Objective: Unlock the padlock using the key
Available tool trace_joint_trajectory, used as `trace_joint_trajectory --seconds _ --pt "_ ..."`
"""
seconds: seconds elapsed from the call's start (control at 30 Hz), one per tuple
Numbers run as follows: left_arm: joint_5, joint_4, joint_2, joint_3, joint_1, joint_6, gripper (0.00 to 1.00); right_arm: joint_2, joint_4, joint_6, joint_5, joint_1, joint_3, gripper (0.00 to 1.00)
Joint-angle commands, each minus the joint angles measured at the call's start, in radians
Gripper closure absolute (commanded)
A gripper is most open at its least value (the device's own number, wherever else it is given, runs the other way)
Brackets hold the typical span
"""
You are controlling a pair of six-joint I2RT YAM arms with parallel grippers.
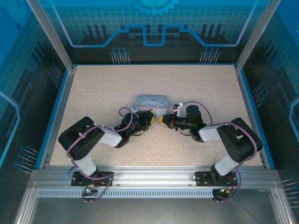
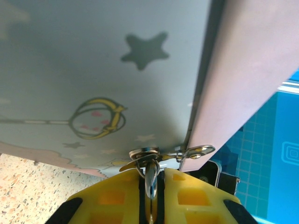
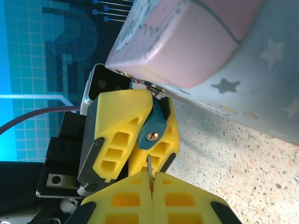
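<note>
My left gripper (image 2: 150, 196) is shut on the padlock (image 2: 151, 177). The padlock's silver shackle hangs from the hasp (image 2: 145, 154) on the tin's front. In the right wrist view the padlock (image 3: 153, 125) is a teal body clamped between the left gripper's yellow fingers (image 3: 120, 122), with its brass keyhole facing me. My right gripper (image 3: 151, 183) is shut on the key (image 3: 149, 165). The key's thin blade points up at the keyhole and stops just short of it. From above, the left gripper (image 1: 152, 118) and right gripper (image 1: 162, 120) meet tip to tip in front of the tin.
The pale blue-grey cartoon-printed tin (image 1: 152, 100) with a pink lid edge (image 3: 187, 51) stands on the speckled table (image 1: 103, 88), right behind both grippers. Blue walls enclose the table on three sides.
</note>
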Motion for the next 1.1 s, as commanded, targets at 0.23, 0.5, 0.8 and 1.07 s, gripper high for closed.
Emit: trace_joint_trajectory --seconds 0.23,0.5,0.8,1.07 --pt "0.016 0.066 -0.028 0.009 -0.008 -0.017 1.0 0.065 0.01 -0.004 0.005 0.006 0.063 1.0" --pt "0.013 0.057 -0.029 0.006 -0.007 -0.012 1.0 0.024 0.038 -0.001 0.001 0.005 0.004 1.0" --pt "0.003 0.036 -0.053 0.004 -0.012 -0.003 1.0 -0.009 -0.006 -0.032 -0.005 -0.001 -0.019 1.0" --pt "0.003 0.02 -0.061 0.008 -0.019 0.0 1.0 0.013 0.007 -0.017 -0.005 -0.003 0.01 1.0"
